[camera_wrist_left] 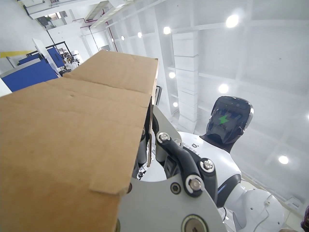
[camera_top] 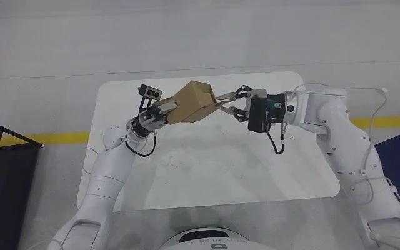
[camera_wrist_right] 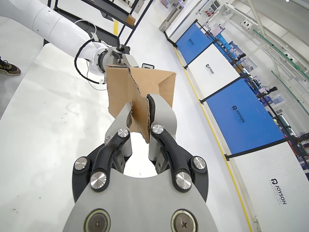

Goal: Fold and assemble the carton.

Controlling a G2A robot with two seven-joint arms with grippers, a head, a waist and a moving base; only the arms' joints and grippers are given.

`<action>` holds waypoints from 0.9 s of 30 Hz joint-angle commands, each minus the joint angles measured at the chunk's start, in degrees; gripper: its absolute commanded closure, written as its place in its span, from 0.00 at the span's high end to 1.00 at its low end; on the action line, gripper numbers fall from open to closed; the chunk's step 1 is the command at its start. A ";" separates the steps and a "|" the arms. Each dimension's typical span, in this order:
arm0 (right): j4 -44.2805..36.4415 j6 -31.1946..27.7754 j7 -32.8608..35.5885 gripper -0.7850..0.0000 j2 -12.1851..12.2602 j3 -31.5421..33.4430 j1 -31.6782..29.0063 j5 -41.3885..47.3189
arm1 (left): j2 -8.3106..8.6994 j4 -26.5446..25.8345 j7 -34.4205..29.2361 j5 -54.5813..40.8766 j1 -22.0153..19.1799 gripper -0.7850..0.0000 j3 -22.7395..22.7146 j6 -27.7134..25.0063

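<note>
The carton (camera_top: pixel 192 101) hangs in the air over the white table (camera_top: pixel 219 175), above the table's 12 o'clock side and touching nothing but the two grippers.

The left gripper (camera_top: pixel 164 111) is at the carton's 8 o'clock end. In the left wrist view one carton wall runs in between its fingers, so I judge it to be closed on that wall. The right gripper (camera_wrist_right: pixel 140 108) is at the carton's 3 o'clock end. Its fingers are nearly together, pinching a ragged-edged flap (camera_wrist_right: pixel 141 119) of the open end.

The step in hand looks like folding that end flap in, with the body already opened into a box shape. To do it well:

- **Left arm:** it should act as a steady anchor, gripping firmly enough that the wall does not slide or twist.
- **Right gripper:** it should swing the flap in an arc about its crease rather than pull straight away. A straight pull could tear the thin corrugated edge or drag the carton out of the other grip.
- **Grip on the flap:** it sits near the flap's tip, so slipping off is a risk. A slow turn of the wrist suits this better than a quick one.

The carton is the only container here. Through its open end, the part of the inside that shows is bare cardboard.
</note>
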 commanded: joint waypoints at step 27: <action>0.78 0.86 2.98 0.49 -0.54 -3.06 2.69 -1.46 | 0.01 -0.24 -1.00 -0.45 0.28 0.00 0.51 1.00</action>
